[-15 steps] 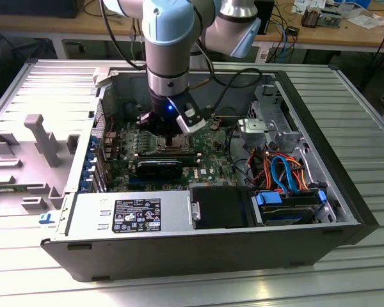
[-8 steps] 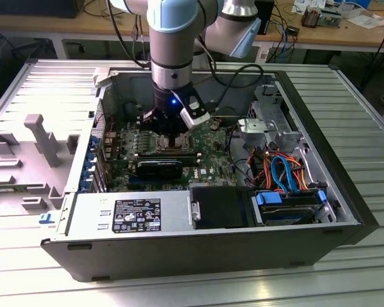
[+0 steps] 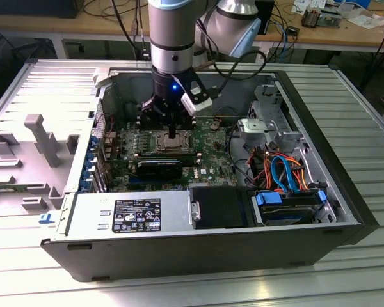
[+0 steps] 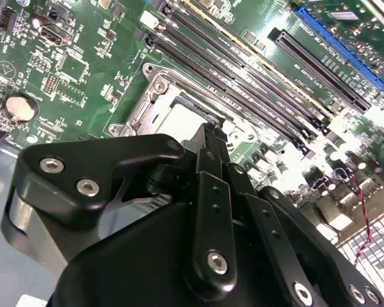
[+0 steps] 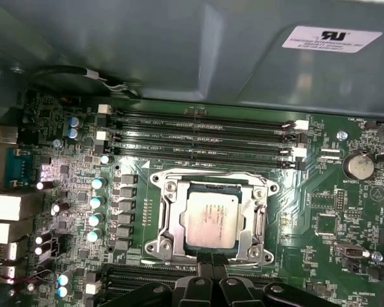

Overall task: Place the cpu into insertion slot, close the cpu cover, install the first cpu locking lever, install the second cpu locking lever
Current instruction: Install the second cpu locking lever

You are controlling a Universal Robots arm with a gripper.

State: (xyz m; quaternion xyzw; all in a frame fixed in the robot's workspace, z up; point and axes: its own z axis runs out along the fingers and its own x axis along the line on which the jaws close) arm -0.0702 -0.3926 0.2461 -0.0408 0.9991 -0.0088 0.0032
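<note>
A: Where's the cpu (image 5: 213,216)?

B: Seated in the insertion slot (image 5: 169,240), silver top up. The cpu cover (image 5: 212,179) looks down around it, chip showing thru the window. Can't tell if the levers are latched.

A: And the gripper (image 5: 211,261)?

B: Fingers pressed together, nothing held, tips at the socket's edge right by the chip. In the exterior view the gripper (image 3: 172,134) stands vertical over the socket, mid-board. In the second wrist view the tips (image 4: 208,131) sit just at the chip's (image 4: 178,118) edge.

A: Room around it?

B: Memory slots (image 5: 201,137) run parallel along one side of the socket, a 2nd bank on the opposite side, under the fingers. Capacitors (image 5: 96,201) line a third side. PC case (image 3: 345,211) walls well apart, so open above, tight at board level.
</note>
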